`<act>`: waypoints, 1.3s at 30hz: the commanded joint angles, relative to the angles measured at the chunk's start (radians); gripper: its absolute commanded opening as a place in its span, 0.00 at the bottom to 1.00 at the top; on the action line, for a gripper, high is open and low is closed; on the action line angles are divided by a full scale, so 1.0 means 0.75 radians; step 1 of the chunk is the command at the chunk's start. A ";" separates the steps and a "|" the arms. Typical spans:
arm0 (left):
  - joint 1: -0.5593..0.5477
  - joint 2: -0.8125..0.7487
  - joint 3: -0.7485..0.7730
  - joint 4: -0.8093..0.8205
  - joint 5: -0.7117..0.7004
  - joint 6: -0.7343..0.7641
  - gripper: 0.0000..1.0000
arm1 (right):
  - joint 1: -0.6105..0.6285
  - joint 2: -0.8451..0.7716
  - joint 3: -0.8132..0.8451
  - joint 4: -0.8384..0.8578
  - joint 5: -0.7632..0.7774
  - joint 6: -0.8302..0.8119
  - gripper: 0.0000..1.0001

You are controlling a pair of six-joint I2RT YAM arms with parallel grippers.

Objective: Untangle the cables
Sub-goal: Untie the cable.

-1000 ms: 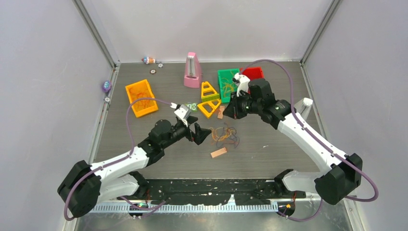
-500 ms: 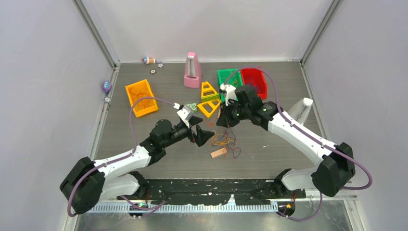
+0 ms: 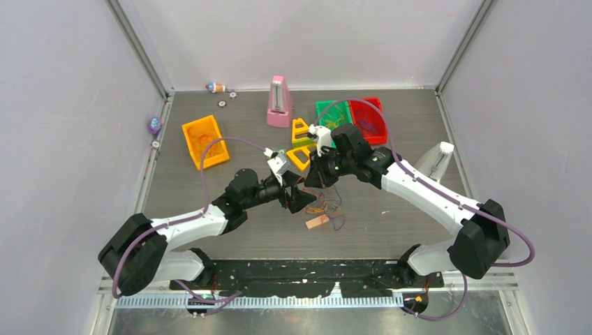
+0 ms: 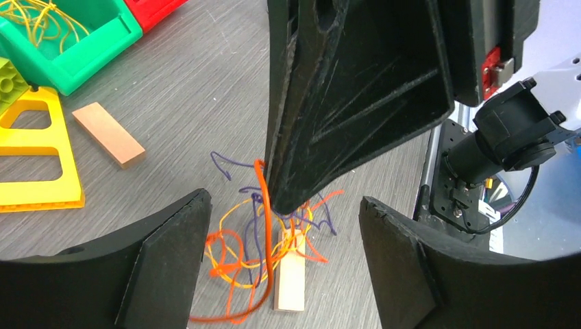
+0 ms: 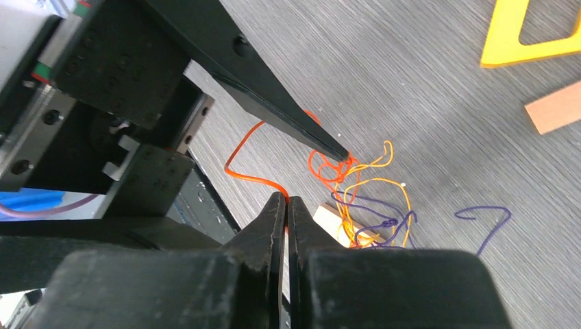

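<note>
The cables (image 3: 325, 206) are a small tangle of orange, yellow and purple strands at mid-table, draped over a wooden block (image 3: 317, 222). In the left wrist view the tangle (image 4: 240, 250) lies between my left gripper's (image 4: 282, 229) wide-open fingers (image 4: 161, 264). My left gripper (image 3: 301, 202) holds nothing. My right gripper (image 3: 313, 187) comes down from above, shut, and pinches one orange strand (image 4: 263, 205) that rises in a slack curve from the tangle. In the right wrist view the right gripper (image 5: 286, 200) is closed on that orange strand (image 5: 246, 171), with the tangle (image 5: 360, 199) just beyond.
Green bin (image 3: 328, 114) with yellow strands, red bin (image 3: 368, 118) and orange bin (image 3: 205, 140) stand at the back. Yellow triangles (image 3: 303, 143), a pink metronome (image 3: 279, 102) and a second wooden block (image 4: 108, 134) lie behind the tangle. Small items sit at the far left (image 3: 154, 125).
My right arm swung from the bins down to the tangle and is now shut on an orange strand. My left gripper moved right to straddle the tangle.
</note>
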 commanded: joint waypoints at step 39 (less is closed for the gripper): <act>-0.002 0.003 0.090 0.005 0.016 -0.009 0.00 | 0.041 -0.179 -0.062 0.297 0.109 0.147 0.38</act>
